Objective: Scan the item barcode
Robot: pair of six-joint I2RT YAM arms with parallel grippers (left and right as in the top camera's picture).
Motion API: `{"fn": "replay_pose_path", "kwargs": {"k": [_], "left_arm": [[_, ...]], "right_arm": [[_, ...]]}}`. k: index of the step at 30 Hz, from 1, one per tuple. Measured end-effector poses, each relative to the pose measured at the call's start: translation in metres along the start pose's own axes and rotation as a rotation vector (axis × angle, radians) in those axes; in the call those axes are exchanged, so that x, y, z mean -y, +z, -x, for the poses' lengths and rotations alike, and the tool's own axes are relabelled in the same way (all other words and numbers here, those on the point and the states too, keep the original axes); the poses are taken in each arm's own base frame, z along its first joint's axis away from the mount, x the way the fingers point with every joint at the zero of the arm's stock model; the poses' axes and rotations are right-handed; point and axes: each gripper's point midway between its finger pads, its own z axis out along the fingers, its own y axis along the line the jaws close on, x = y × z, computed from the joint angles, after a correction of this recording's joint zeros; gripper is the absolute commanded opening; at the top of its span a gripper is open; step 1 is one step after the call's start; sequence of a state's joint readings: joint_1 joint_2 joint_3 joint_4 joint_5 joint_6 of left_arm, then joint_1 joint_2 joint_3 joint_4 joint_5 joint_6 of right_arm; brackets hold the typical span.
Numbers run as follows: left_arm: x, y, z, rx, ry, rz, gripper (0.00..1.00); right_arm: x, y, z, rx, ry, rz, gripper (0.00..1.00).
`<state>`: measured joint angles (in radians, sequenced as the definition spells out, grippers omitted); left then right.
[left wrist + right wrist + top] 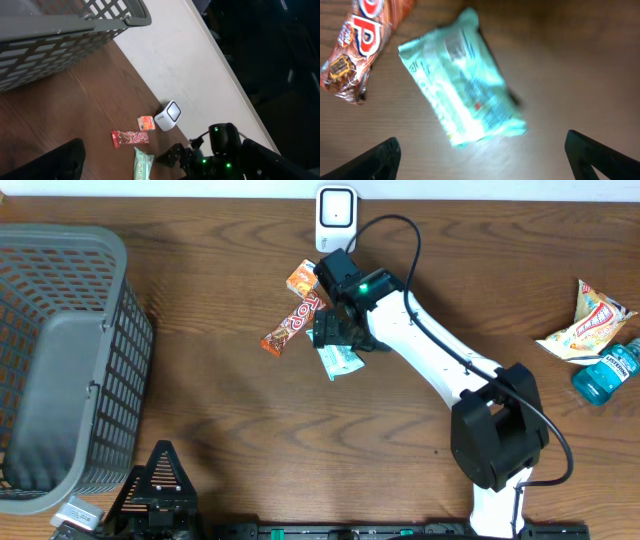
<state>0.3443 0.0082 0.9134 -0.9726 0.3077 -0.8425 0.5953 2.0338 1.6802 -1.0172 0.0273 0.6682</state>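
brown tabletop [220,400] below me: my right hand [481,147] hangs spread wide over the mint packet [462,82], lying flat beside the candy bar [357,40]; left hand [160,465] wide too, empty.

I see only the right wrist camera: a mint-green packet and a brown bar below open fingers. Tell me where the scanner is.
Observer: The white scanner stands at the table's far edge, beyond the brown bar.
Operator: Name whatever lies between the two.
Observer: One small orange packet, just in front of the scanner, by the bar's far end.
Operator: Report on the other arm.
Observer: The left gripper sits at the near edge, open and empty, beside a grey basket on the table's left side.
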Motion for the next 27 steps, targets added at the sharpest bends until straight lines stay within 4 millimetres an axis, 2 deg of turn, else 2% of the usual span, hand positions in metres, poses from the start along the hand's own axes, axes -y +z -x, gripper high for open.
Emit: {"fn": "replay_pose_path", "kwargs": {"k": [8, 12, 14, 17, 22, 27], "left_arm": [[0.0, 0.0, 0.0, 0.0, 0.0, 0.0, 0.98], [0.0, 0.0, 0.0, 0.0, 0.0, 0.0, 0.98], [0.0, 0.0, 0.0, 0.0, 0.0, 0.0, 0.98], [0.0, 0.0, 0.0, 0.0, 0.0, 0.0, 0.98], [0.0, 0.0, 0.0, 0.0, 0.0, 0.0, 0.98], [0.0, 0.0, 0.0, 0.001, 0.0, 0.0, 0.98]], "right_arm": [[0.009, 0.03, -0.044, -0.12, 0.416, -0.052, 0.99], [0.018, 0.043, -0.057, -0.135, 0.598, -0.093, 0.99], [0.016, 0.055, -0.055, -0.108, 0.691, -0.068, 0.98], [0.002, 0.069, -0.038, -0.041, 0.759, 0.044, 0.98], [-0.021, 0.066, -0.009, 0.075, 0.802, 0.262, 0.97], [-0.019, 0.066, -0.006, 0.122, 0.817, 0.313, 0.93]]}}
